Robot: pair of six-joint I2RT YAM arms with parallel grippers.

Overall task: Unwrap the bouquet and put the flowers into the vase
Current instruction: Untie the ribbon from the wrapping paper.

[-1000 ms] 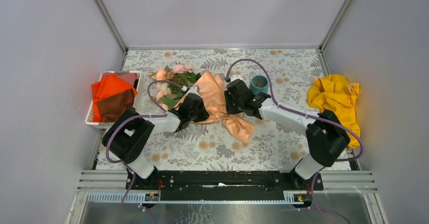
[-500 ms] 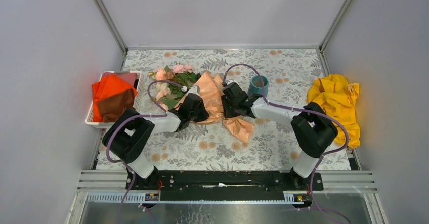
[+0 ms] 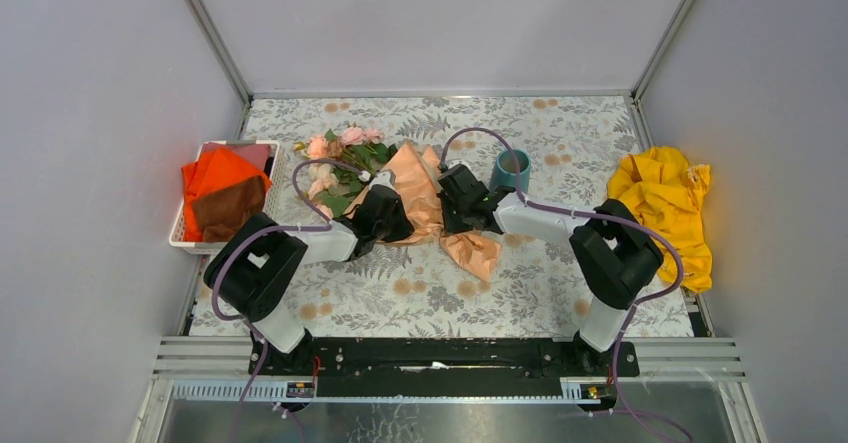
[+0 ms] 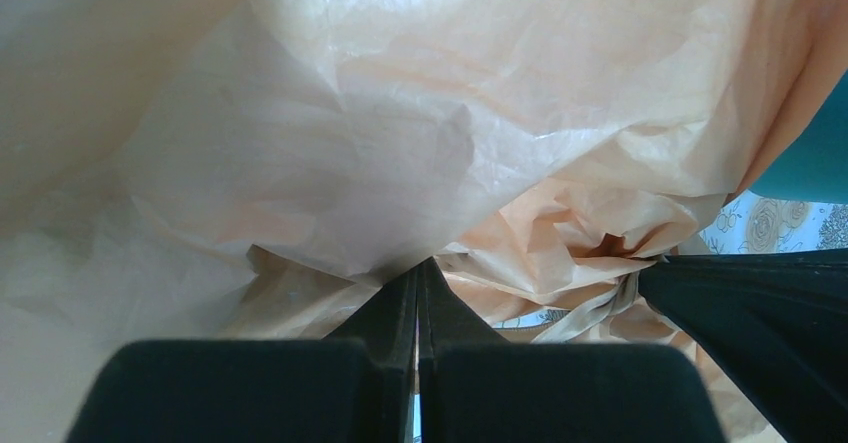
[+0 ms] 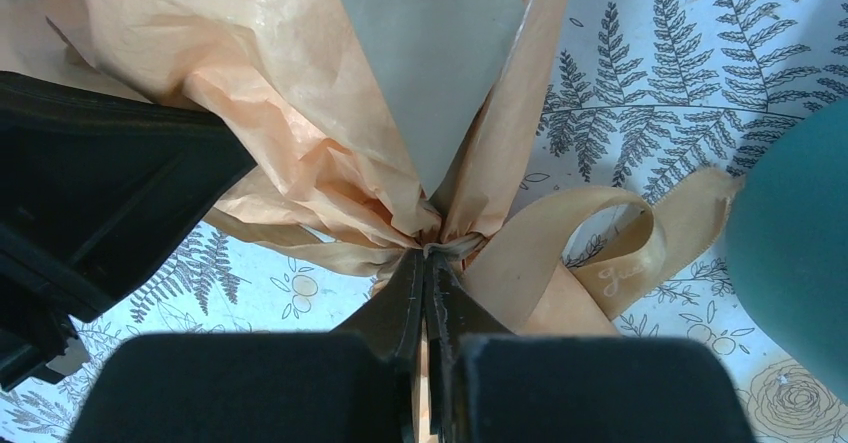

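Right wrist: right hand [image 5: 428, 263] pinched shut on ribbon [image 5: 525, 258] knot. Left wrist: left hand [image 4: 418, 275] shut on bouquet [image 4: 400, 133] paper. Overhead hides both grips.

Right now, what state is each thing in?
bouquet: lying down, wrapped, tied.
ribbon: knotted, loop intact.
vase: upright, no flowers in it.
left claw: shut on paper.
right claw: shut on ribbon at the knot.
yellow cloth: crumpled.

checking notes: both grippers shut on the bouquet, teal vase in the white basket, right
Not quite: the top view shows the vase standing on the table just right of the bouquet, not in the basket. The left gripper and right gripper are shut on it.
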